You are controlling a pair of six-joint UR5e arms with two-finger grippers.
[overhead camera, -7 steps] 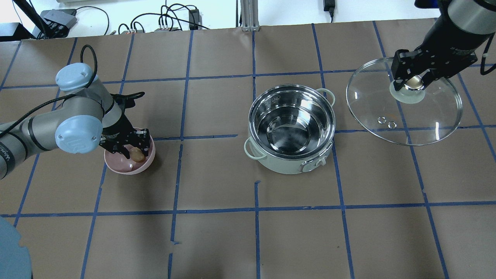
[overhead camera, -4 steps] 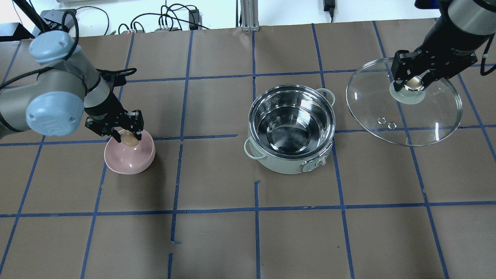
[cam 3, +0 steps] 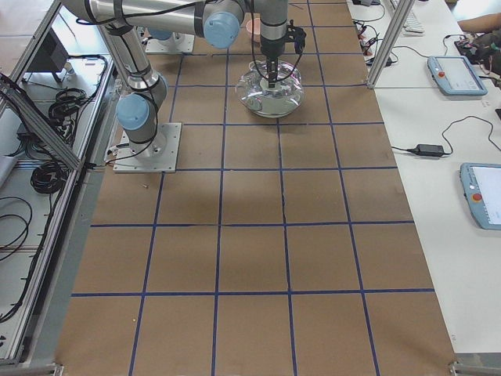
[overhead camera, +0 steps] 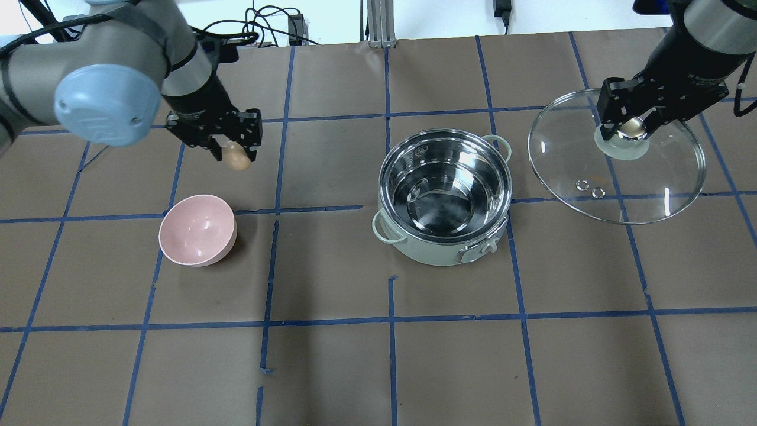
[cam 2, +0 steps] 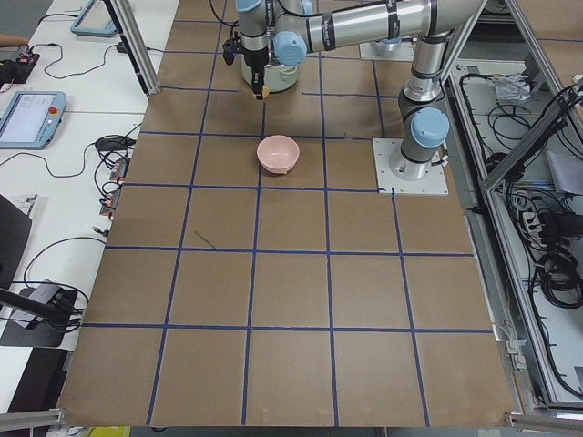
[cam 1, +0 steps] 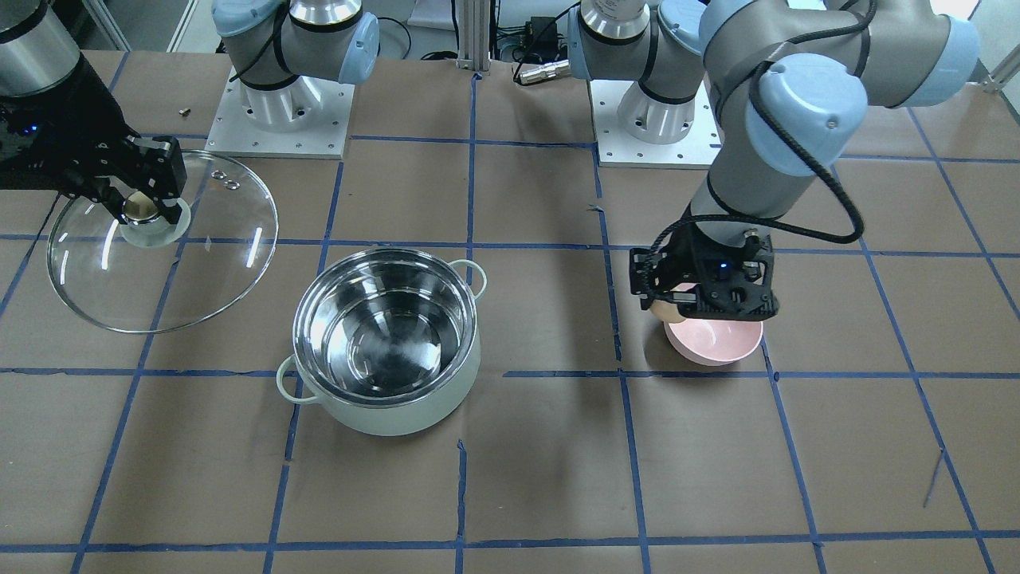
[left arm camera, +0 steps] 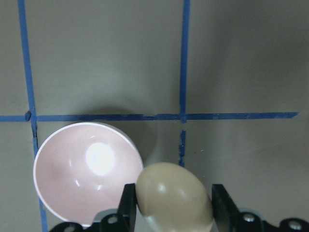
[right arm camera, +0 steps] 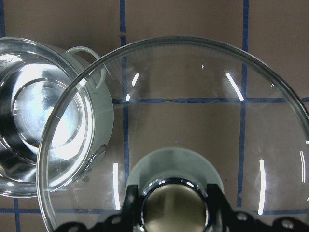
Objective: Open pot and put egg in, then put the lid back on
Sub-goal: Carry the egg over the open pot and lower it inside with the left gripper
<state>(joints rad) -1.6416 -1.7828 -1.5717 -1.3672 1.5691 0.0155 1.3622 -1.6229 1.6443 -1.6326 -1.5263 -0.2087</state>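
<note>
Egg [overhead camera: 236, 158] hangs pinched in my left gripper [overhead camera: 234, 152], at one o'clock of the pink bowl [overhead camera: 198, 231] overhead; the open pot [overhead camera: 437, 251] sits well apart at three o'clock. My right gripper [overhead camera: 628, 127] clamps the glass lid [overhead camera: 650, 183] by its knob [overhead camera: 621, 147] at the pot's two o'clock. I'd carry level, lower deep before releasing.

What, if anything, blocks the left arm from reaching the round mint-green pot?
Probably yes: the round mint-green pot stands open, and the right end effector holds the clear glass lid aside.
</note>
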